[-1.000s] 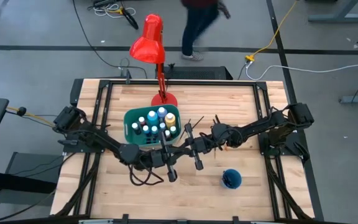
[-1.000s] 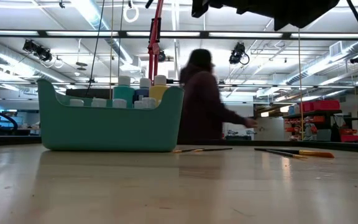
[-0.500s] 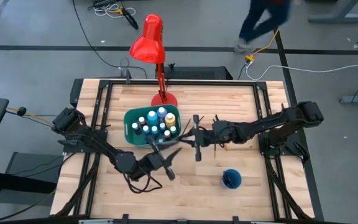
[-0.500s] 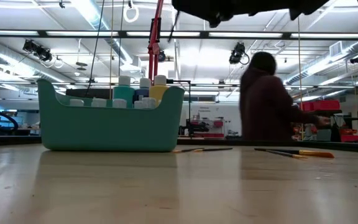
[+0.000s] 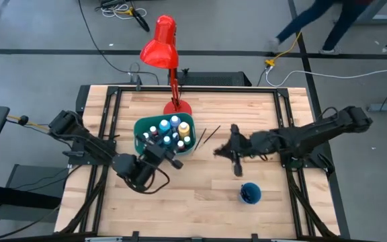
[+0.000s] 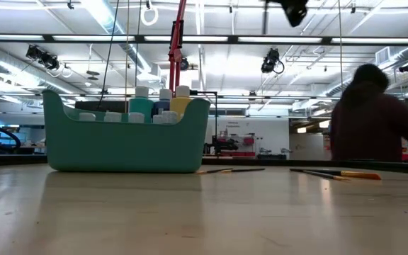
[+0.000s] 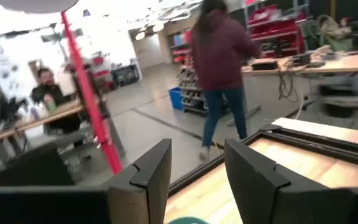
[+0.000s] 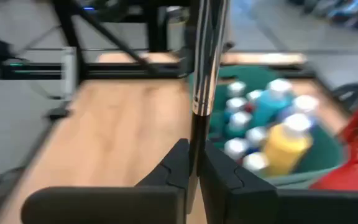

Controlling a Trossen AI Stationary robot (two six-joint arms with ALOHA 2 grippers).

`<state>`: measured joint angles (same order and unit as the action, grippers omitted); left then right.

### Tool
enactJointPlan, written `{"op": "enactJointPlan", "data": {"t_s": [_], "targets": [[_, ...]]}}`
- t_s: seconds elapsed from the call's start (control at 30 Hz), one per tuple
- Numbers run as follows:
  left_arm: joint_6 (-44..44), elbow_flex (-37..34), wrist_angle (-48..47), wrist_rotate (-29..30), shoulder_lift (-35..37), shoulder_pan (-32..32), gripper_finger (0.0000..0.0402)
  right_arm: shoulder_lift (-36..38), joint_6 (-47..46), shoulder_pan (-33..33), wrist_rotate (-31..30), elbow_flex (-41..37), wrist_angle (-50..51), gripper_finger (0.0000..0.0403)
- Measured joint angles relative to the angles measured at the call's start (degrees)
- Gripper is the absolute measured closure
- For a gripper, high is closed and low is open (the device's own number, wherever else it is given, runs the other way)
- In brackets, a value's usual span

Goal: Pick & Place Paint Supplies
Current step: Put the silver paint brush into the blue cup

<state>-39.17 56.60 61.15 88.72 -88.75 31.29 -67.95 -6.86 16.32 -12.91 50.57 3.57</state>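
My right gripper [image 5: 220, 151] hovers right of the teal bin [image 5: 140, 142], shut on a thin dark paintbrush [image 8: 199, 93] with a silver ferrule. The bin [image 6: 126, 138] stands on its base on the table and holds several white-capped paint bottles [image 5: 170, 131]. My left gripper [image 5: 170, 156] hangs by the bin's near side. It is open, and the left wrist view shows nothing between its fingers [image 7: 148, 177]. Two more brushes [image 6: 232, 170] [image 6: 335, 173] lie flat on the table right of the bin. My right gripper pinches the brush's dark shaft [image 8: 193, 155] between its two fingers, below the silver ferrule. The fingers lie about level, point toward the bin at the table's left, and cross the shaft. The brush stands roughly upright, lifted clear of the table.
A red desk lamp [image 5: 161, 47] stands on its base behind the bin. A small round blue cup [image 5: 250, 193] sits near the front right. Two loose brushes lie beside the bin. A person [image 6: 374, 113] moves past beyond the table's far right.
The two grippers, close together in front of the bin a second ago, have parted. My right gripper has gone toward the table's right edge with the brush. My left gripper has drawn back toward the left, up against the bin. The person has walked rightward behind the table.
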Motion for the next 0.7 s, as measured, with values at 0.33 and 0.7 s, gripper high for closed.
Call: {"op": "enactJointPlan", "data": {"t_s": [0.33, 0.7], "targets": [[3.53, -0.22, -0.26, 1.30, 1.28, -0.04, 0.0246, 3.59, -12.86, 16.12, 0.53, -0.04, 11.98, 0.0379], [7.10, -0.22, -1.24, 1.30, 1.25, 0.94, 0.0246, 6.23, -21.61, 26.99, -5.36, -1.58, 22.79, 0.0376]]}}
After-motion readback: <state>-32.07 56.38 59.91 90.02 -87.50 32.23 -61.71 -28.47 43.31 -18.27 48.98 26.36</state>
